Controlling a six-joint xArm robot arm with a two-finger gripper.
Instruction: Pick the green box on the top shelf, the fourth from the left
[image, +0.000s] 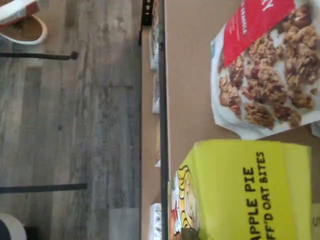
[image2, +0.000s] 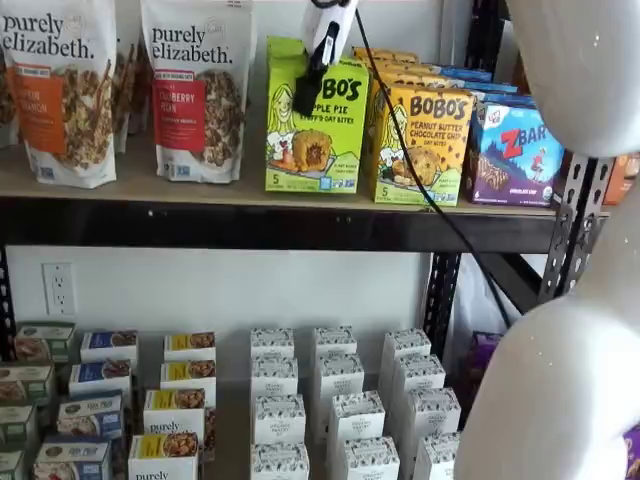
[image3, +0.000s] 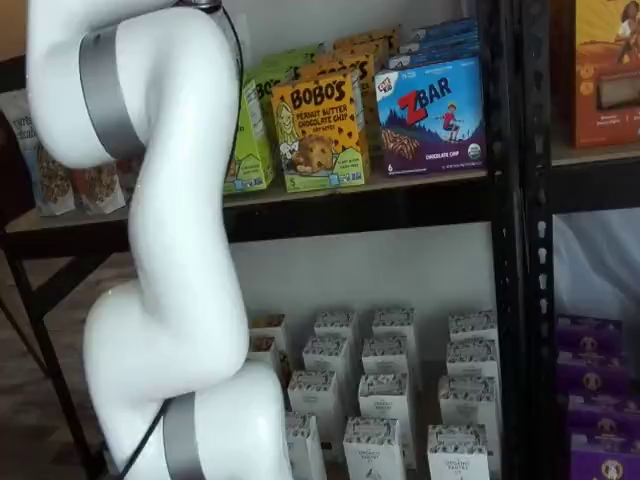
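mock shop aisle, stocked black metal shelving (image2: 300, 225), rows of boxed snacks (image2: 350, 420)

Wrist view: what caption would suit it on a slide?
Looking down on the green box and a granola bag on the top shelf.

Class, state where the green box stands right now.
In both shelf views the green box stands upright at the front of the top shelf, between a granola bag and the yellow Bobo's box.

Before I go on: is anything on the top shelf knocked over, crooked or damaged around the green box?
Nothing stands out. The green box stands upright on the top shelf, square with the peanut butter box and the ZBar box beside it. The granola bags stand upright too. The gripper hangs in front of the green box.
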